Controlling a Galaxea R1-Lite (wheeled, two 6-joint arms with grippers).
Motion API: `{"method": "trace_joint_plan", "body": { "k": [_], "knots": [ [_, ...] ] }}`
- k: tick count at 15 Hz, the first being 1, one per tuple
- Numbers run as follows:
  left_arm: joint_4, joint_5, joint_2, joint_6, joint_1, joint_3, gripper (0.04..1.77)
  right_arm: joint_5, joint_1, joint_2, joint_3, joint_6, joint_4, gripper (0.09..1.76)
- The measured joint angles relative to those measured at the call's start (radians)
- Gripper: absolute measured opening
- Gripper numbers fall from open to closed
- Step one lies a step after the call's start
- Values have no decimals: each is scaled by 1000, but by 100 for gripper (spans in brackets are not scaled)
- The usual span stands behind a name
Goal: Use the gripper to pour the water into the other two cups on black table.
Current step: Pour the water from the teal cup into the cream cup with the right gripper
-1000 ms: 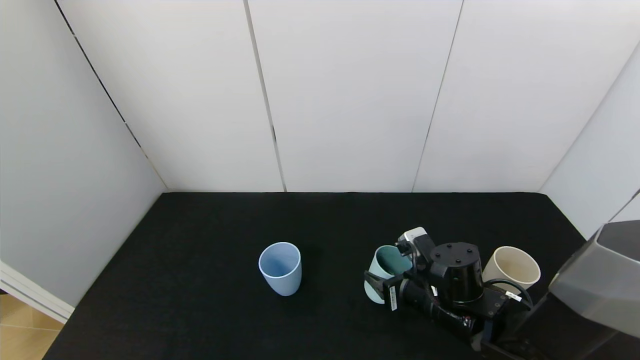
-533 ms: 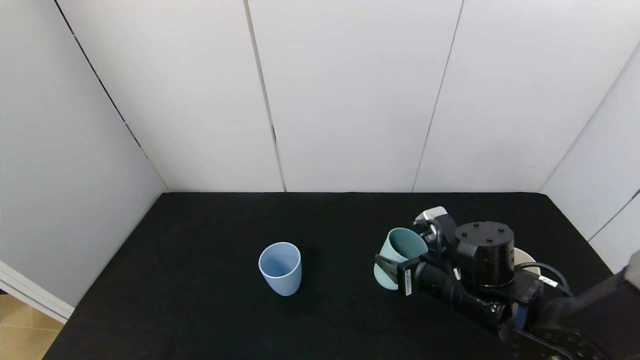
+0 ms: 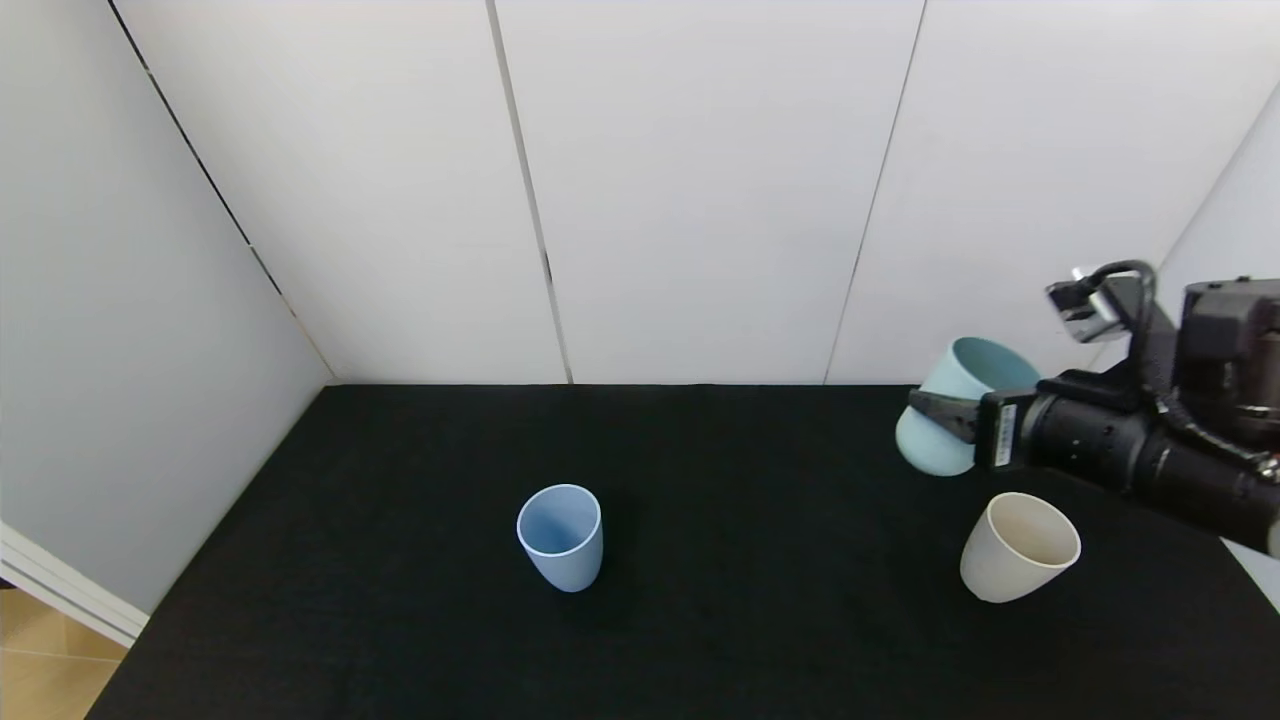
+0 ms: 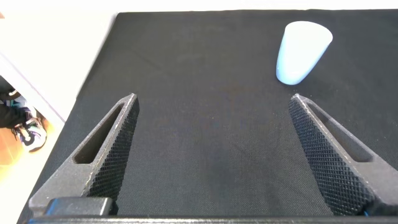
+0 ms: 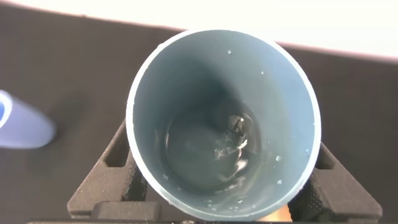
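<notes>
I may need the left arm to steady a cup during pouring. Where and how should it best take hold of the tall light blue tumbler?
Grip the tall light blue tumbler across its mid-wall, coming in level from the robot's left. It stands upright with bare black table on that side, has no handle, and its mouth should stay open.

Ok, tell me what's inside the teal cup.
A little water glints at the bottom of the teal cup, with droplets on the wall. The right tool hides nothing inside.

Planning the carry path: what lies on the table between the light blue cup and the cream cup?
Nothing: in the head view only bare black table separates the light blue cup from the cream cup.
</notes>
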Motion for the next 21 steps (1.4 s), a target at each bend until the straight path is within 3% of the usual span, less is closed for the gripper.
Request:
{"method": "trace_joint_plan", "body": {
  "k": [7,12,16,21],
  "knots": [
    [0,0,0,0,0,0,172,55,-259,-204,-22,-417,200,121],
    [0,0,0,0,0,0,172,53,-468,-238,-6,-676,214,121],
    [0,0,0,0,0,0,172,51,-537,-235,67,-857,204,121],
    [0,0,0,0,0,0,172,50,-543,-230,158,-1021,203,121]
  ]
}}
